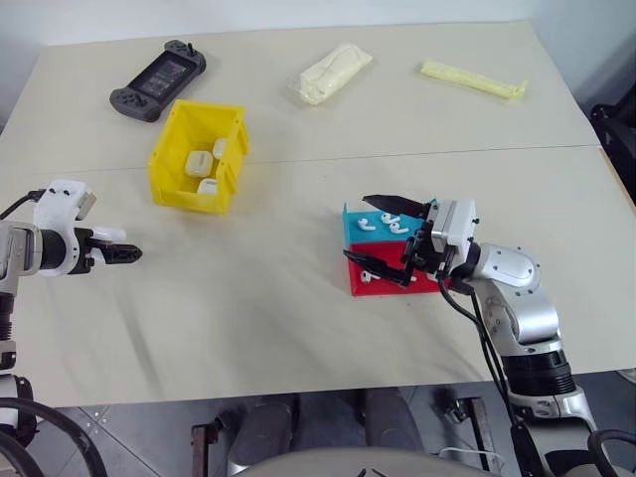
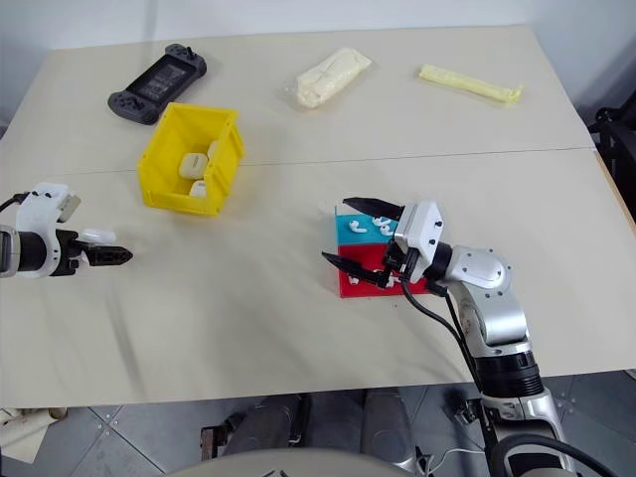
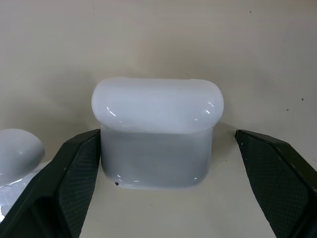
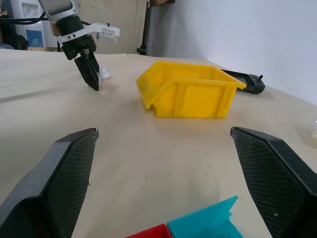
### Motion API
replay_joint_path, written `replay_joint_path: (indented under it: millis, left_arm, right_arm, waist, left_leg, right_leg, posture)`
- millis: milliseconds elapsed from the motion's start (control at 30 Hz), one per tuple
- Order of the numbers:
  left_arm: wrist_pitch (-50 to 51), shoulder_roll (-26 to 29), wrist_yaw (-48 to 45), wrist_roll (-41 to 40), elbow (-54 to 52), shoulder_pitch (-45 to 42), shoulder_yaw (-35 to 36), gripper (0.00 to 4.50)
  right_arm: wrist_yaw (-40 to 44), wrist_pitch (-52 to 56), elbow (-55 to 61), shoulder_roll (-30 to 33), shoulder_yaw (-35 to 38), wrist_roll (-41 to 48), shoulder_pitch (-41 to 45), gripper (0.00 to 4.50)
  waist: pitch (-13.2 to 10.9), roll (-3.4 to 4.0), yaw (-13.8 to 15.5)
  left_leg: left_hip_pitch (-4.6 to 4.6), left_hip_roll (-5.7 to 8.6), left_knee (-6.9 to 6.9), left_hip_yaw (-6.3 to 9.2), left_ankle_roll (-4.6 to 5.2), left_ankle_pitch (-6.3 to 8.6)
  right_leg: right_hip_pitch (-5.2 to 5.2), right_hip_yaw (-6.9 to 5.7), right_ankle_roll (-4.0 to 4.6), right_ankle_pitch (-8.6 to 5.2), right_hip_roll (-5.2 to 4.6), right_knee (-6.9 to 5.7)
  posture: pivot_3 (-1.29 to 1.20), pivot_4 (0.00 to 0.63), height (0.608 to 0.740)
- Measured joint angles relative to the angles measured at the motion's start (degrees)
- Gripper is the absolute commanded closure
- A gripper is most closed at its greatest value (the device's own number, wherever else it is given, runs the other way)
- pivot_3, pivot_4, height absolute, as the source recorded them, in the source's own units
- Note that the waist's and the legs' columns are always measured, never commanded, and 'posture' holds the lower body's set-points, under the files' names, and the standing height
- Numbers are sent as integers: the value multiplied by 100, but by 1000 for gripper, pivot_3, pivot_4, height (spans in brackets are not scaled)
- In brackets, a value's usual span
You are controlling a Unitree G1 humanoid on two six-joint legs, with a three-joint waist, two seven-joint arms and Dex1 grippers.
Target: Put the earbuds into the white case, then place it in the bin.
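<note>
White case (image 3: 157, 133) between parted left fingers (image 3: 74, 173).

The wide table (image 1: 298, 328) under a beige cloth carries a yellow plastic bin (image 1: 198, 156), a black handheld game controller (image 1: 157, 79), 2 pale wrapped packets (image 1: 334, 72) (image 1: 473, 79), adjoining small blue (image 1: 356, 231) and red trays (image 1: 370, 285), and a small glossy white case (image 3: 157, 133).

A black handheld game controller (image 1: 157, 79) lies at the upper left of a beige table (image 1: 298, 308). A clear bag of pale yellow contents (image 1: 334, 72) sits at upper centre, and a long yellow packet (image 1: 473, 79) at upper right. A blue tray (image 1: 354, 228) touches a red tray (image 1: 360, 283) right of centre.
</note>
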State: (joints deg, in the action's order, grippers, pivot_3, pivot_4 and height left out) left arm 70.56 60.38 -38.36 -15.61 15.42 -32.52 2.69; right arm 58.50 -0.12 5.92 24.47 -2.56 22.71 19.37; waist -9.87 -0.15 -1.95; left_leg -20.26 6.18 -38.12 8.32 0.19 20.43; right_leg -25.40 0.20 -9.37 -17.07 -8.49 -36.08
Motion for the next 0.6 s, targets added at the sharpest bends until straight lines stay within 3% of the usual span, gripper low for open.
replay_joint_path:
  millis: [133,233,467,533,600]
  left_arm:
    - [-4,10,-2,-7,-151,215,170,1690]
    - [-9,-33,6,-68,-298,432,447,1690]
    - [-37,-622,-236,-813,-1790,1990,2093,1690]
    - [-630,-1053,-535,-1084,-2400,2585,2699,1690]
    - [-1763,-1844,-974,-1461,-3210,3022,3264,1690]
  right_arm:
    - [-1,-1,-9,-2,0,-4,0,0]
    - [1,-3,-18,0,2,-6,-2,0]
    - [54,-6,-96,30,7,-8,33,0]
    - [86,-2,-113,46,1,-6,54,0]
    - [118,4,-150,91,10,-7,66,0]
  waist:
    - [4,7,-1]
    - [5,8,-10]
    - [5,8,6]
    - [5,7,20]
    - [5,6,34]
  left_leg:
    - [0,-1,0,-3,0,0]
    - [0,-2,0,-7,0,1]
    - [-3,-3,-6,-11,4,6]
    - [-7,-6,-8,-12,4,7]
    - [-9,-8,-18,-17,4,11]
  right_leg:
    - [-2,1,0,0,0,-1]
    - [-4,2,0,0,0,-1]
    - [-5,2,2,1,-3,1]
    - [-5,-1,5,3,-4,8]
    - [-1,-4,6,4,-4,11]
  posture:
    - [0,150,740]
    - [0,150,740]
    - [0,150,740]
    - [0,150,740]
    - [0,150,740]
